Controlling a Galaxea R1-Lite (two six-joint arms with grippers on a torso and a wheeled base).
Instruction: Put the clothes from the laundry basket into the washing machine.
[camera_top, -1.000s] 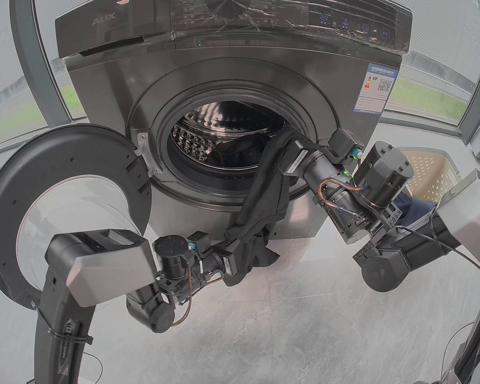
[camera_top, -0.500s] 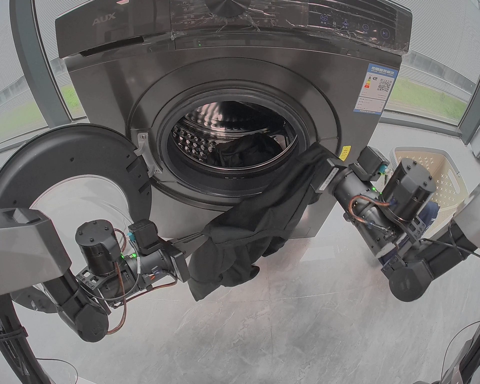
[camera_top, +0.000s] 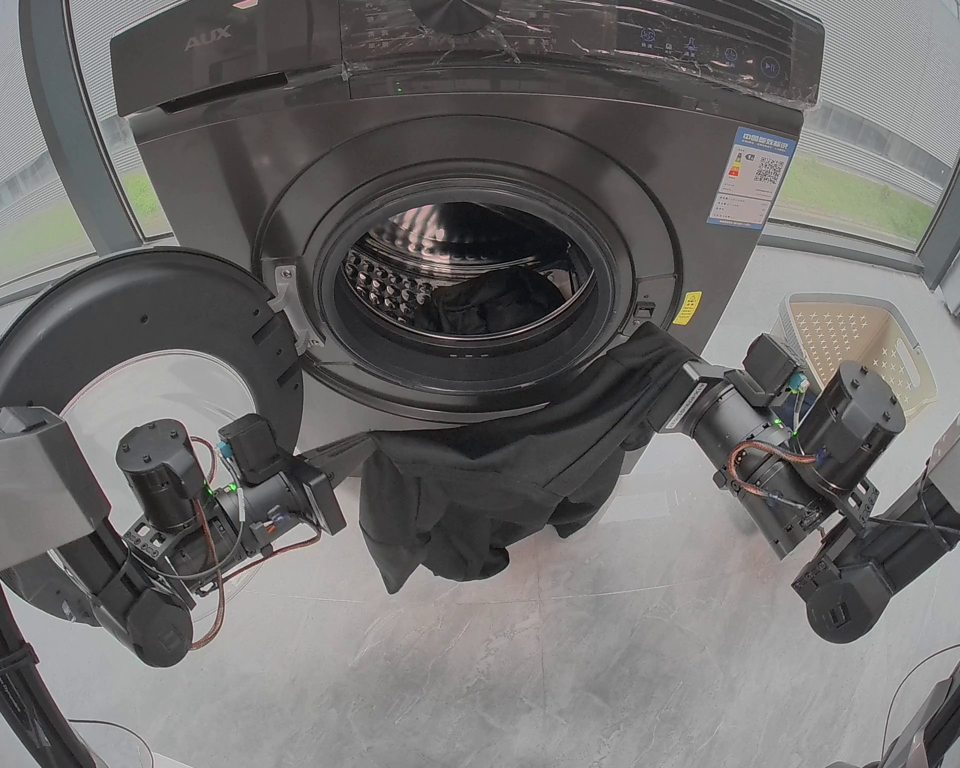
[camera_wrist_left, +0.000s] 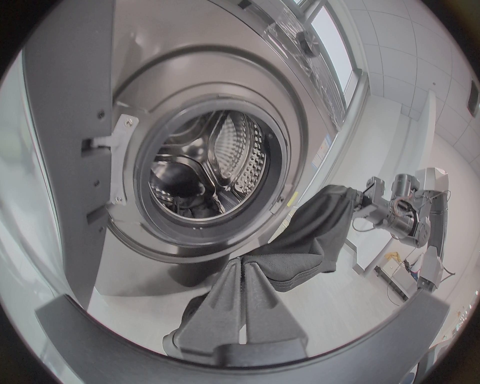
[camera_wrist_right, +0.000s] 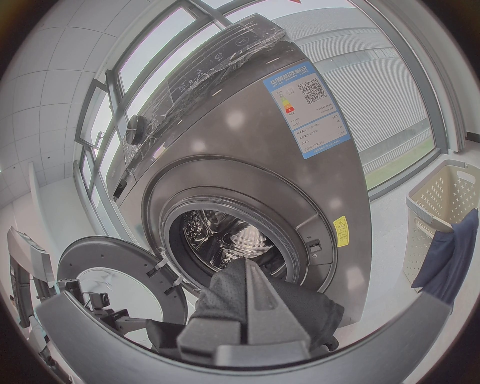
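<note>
Head view: my left gripper and right gripper are each clamped tight on an edge of the black garment, slung between them below the mouth of the washing machine. Fine mesh knit, sagging mid-span. I judge it light, limp, best held bunched at edges.

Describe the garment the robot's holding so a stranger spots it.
Find the grey washing machine. Below its round opening hangs a black garment, stretched between the left gripper and right gripper. Unlike the dark clothes in the drum, it's outside.
</note>
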